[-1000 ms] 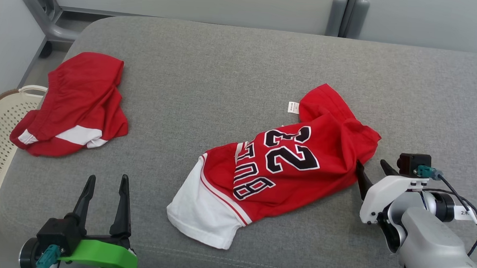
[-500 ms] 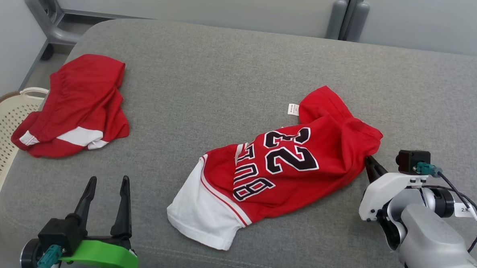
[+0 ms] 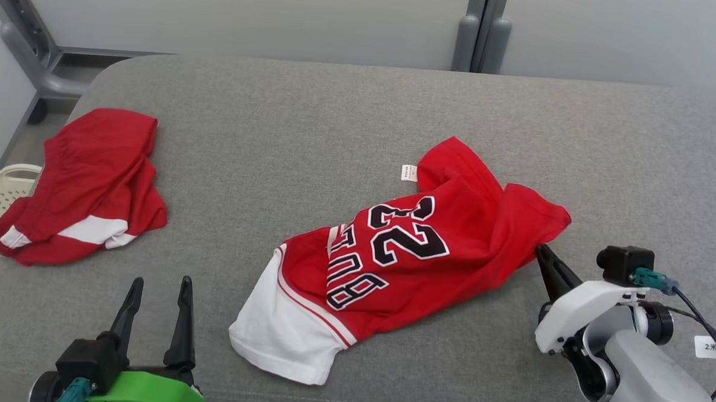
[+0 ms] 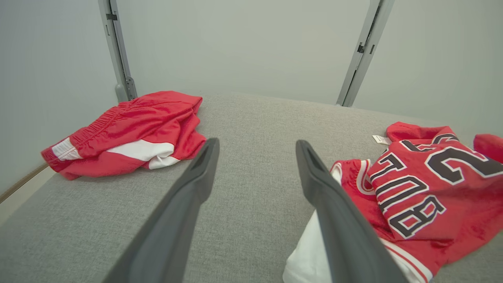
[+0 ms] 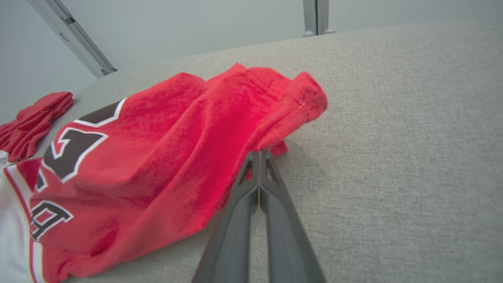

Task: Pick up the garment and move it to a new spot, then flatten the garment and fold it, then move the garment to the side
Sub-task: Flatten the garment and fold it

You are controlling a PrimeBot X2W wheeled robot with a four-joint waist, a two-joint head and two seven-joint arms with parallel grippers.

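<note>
right gripper (image 5: pixel 259 153): no longer spread, now pinches red jersey (image 3: pixel 404 257) at its edge | left gripper (image 3: pixel 161 282): spread, empty | red jersey: middle of grey cushion (image 3: pixel 313 114) | looks ready to lift

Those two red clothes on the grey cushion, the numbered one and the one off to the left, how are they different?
The jersey bears black numbers and letters; the shorts are plain red with a white band. The jersey lies mid-surface, with the right tool shut on its edge; the shorts lie bunched near the left edge, untouched. Both are red and white, crumpled.
</note>
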